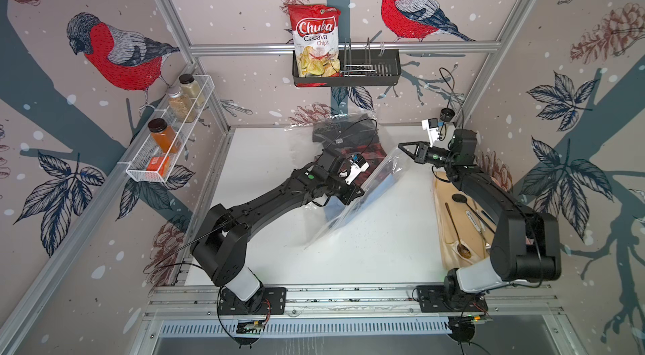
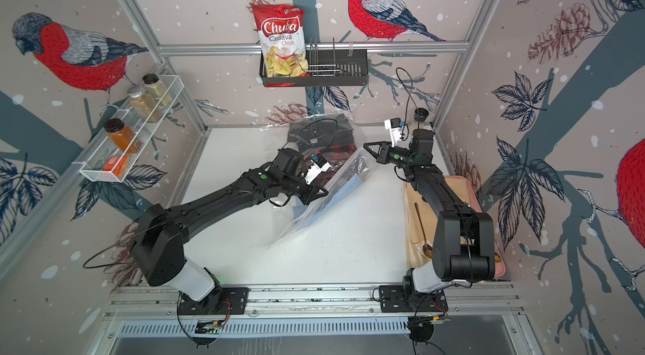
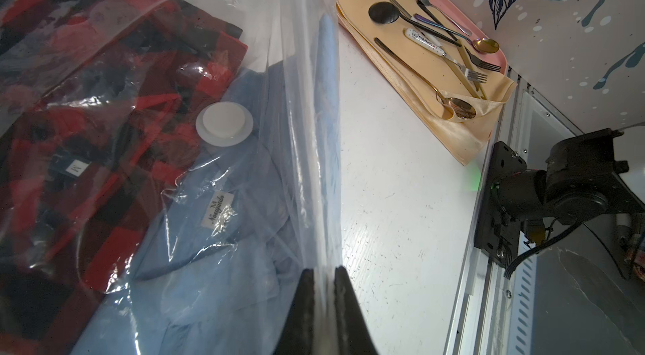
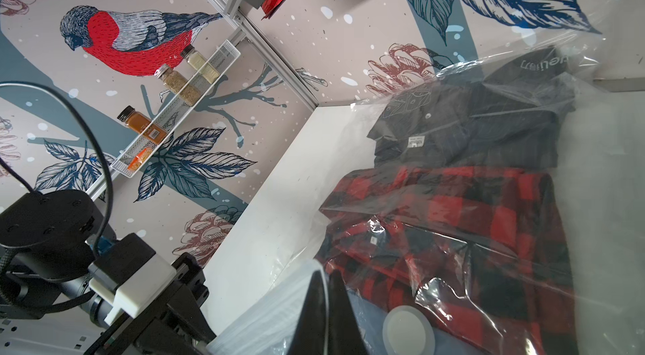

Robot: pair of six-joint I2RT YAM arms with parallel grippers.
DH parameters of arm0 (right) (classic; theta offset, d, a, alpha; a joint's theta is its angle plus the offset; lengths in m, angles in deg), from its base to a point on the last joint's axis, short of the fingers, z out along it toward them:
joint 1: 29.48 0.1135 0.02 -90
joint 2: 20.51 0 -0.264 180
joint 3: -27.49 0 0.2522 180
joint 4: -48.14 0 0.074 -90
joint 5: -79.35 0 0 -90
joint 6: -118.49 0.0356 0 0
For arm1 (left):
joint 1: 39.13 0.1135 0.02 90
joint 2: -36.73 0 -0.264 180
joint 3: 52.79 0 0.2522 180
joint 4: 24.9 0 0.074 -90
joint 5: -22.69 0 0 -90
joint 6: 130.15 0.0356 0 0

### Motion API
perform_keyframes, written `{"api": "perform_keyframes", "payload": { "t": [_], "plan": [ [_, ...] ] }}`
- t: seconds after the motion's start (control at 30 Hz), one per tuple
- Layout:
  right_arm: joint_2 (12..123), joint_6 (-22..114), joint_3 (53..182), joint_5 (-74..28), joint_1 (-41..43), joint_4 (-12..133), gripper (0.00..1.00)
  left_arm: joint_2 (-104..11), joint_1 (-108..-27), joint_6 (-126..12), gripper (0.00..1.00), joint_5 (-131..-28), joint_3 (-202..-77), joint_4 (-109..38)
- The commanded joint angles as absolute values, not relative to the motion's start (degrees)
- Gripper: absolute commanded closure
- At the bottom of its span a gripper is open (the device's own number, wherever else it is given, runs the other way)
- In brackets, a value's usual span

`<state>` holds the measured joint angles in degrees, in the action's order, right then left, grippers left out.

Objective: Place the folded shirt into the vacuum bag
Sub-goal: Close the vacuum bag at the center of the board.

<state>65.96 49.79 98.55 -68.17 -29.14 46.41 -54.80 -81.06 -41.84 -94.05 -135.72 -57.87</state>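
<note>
White tabletop is carrying the large clear crinkly plastic vacuum bag at the centre of a top view, with the folded light-blue shirt lying inside. Both the left gripper and the right gripper are pinching its light, slippery film, jaws almost closed. Its stiffer clear edge strip is probably offering the firmer hold.

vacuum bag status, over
Left claw shut on vacuum bag edge, right claw likewise. Inside: blue shirt, plaid shirt, dark shirt. Cutlery tray apart, off to the side.

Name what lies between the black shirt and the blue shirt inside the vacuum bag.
The folded red-and-black plaid shirt lies between them; the right wrist view shows it most clearly.
</note>
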Motion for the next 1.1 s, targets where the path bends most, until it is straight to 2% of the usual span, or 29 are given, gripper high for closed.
{"api": "perform_keyframes", "payload": {
  "t": [0.0,1.07],
  "plan": [
    [66.3,51.6,100.1,-57.0,-30.7,33.2,1.00,-54.7,-81.7,-42.8,1.00,-94.6,-134.4,-75.1],
    [69.1,57.9,99.4,-57.0,-35.4,26.9,1.00,-52.7,-85.9,-46.7,1.00,-92.2,-130.3,-75.6]
  ]
}}
